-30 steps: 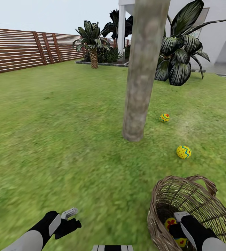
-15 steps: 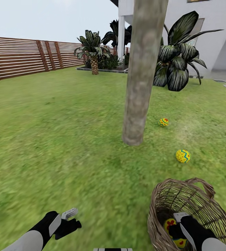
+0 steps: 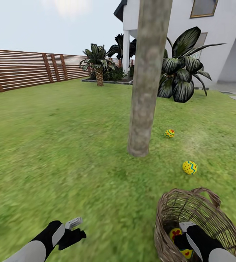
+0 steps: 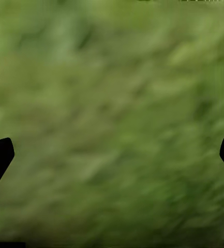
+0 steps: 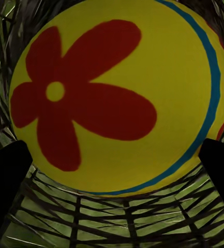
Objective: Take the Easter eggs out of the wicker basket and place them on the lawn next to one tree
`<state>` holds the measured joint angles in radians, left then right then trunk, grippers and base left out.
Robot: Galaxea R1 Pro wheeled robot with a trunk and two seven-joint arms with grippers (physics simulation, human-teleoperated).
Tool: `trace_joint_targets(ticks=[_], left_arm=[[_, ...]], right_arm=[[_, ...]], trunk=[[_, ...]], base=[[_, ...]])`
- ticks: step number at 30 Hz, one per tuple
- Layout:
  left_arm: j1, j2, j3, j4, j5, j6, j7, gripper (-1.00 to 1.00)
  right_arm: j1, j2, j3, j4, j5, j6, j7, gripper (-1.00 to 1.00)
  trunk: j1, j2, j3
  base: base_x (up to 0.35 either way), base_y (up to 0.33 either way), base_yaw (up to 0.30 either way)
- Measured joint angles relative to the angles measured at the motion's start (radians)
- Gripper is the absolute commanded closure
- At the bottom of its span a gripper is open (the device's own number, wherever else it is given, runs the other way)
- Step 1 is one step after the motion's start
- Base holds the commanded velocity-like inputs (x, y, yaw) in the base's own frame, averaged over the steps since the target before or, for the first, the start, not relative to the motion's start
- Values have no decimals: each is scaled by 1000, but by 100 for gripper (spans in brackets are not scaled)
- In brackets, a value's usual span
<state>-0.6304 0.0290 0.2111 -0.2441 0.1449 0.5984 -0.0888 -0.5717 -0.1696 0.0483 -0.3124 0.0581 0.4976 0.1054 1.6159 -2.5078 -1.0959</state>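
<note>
Grass fills the head view: two eggs (image 3: 190, 167) lie to the tree's (image 3: 144, 91) right, the last egg (image 3: 176, 234) sits inside the wicker basket (image 3: 208, 213). Left wrist: left gripper (image 4: 112, 155) spread over blurred lawn (image 4: 112, 103). Right wrist: right gripper (image 5: 112, 165) straddles the egg, contact unclear; it might slip when lifted.
</note>
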Motion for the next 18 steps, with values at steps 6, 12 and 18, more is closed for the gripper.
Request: trace_joint_targets(ticks=[6,12,18], left_arm=[[0,0,0,0,0,0,0,-100],[0,0,0,0,0,0,0,-100],[0,0,0,0,1,0,0,-100]], right_arm=[[0,1,0,1,0,0,0,100],[0,8,0,0,0,-1,0,100],[0,8,0,1,0,-2,0,100]], trunk=[[-3,1,23],[-6,3,46],[-8,4,70]], base=[[-3,1,0],[0,0,0],[0,0,0]])
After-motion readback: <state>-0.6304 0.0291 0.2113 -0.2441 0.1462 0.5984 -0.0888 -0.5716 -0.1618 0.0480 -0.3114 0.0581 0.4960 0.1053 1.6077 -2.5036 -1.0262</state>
